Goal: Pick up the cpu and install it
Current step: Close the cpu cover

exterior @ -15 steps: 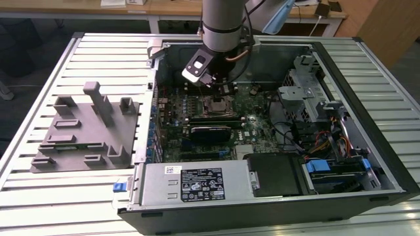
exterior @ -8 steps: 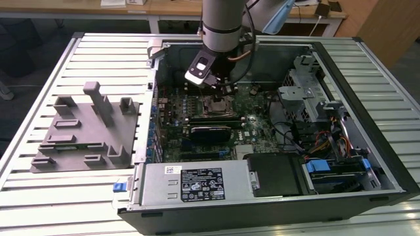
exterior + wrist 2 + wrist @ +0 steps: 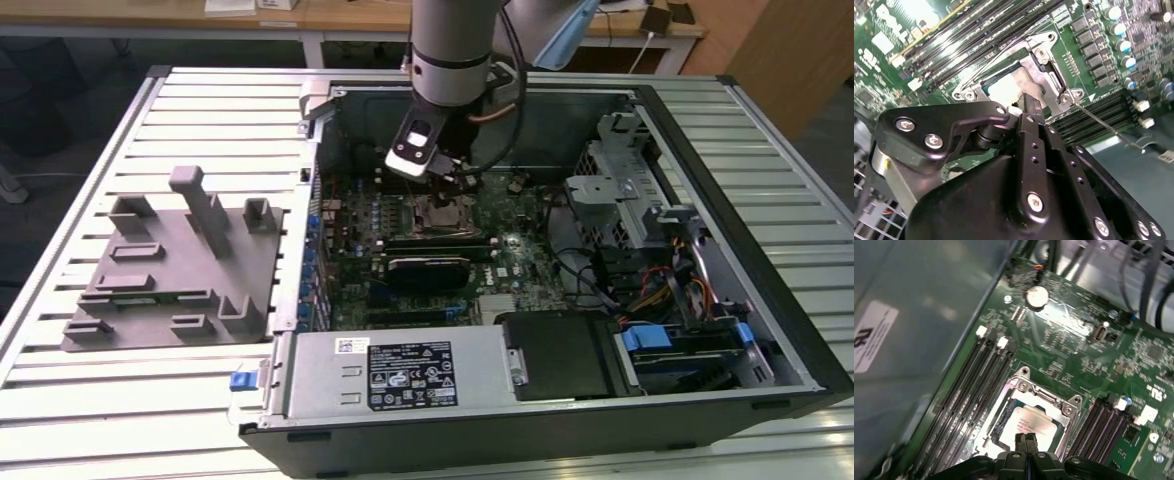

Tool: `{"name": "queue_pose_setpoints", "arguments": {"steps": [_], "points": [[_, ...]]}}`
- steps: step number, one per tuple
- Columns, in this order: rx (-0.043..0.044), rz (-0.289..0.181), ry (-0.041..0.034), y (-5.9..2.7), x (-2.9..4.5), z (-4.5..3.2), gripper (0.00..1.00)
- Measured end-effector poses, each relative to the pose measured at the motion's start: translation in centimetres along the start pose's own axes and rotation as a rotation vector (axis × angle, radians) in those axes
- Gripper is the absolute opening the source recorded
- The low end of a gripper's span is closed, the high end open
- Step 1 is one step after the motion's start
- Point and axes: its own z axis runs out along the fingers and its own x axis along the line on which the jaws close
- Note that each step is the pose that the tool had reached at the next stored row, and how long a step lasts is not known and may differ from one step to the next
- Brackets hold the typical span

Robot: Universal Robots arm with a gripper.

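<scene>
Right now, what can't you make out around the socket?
First wrist view: the fingers cover the near edge of the chip, so contact is unclear.
Second wrist view: the gripper hides the chip's near edge; seating unclear.
Exterior view: the socket is too small to show the chip's fit.

Even, bright room light falls on the ribbed bench (image 3: 80, 400) in the exterior view, while the inside of the computer case (image 3: 534, 445) lies dimmer, shadowed beneath the arm (image 3: 454, 50). In the second wrist view, glare whitens the chip (image 3: 1004, 90) and its metal frame (image 3: 1046, 70). The black claw (image 3: 1030, 102), close to the lens, looks soft, and its screws glint. In the first wrist view the grey case wall (image 3: 919, 330) is smeared with blur.
</scene>
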Motion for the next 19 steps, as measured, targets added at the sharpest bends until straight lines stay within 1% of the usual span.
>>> {"name": "queue_pose_setpoints", "arguments": {"steps": [19], "points": [[0.0013,-0.345,0.0108,0.0,0.0,0.08,0.11]]}}
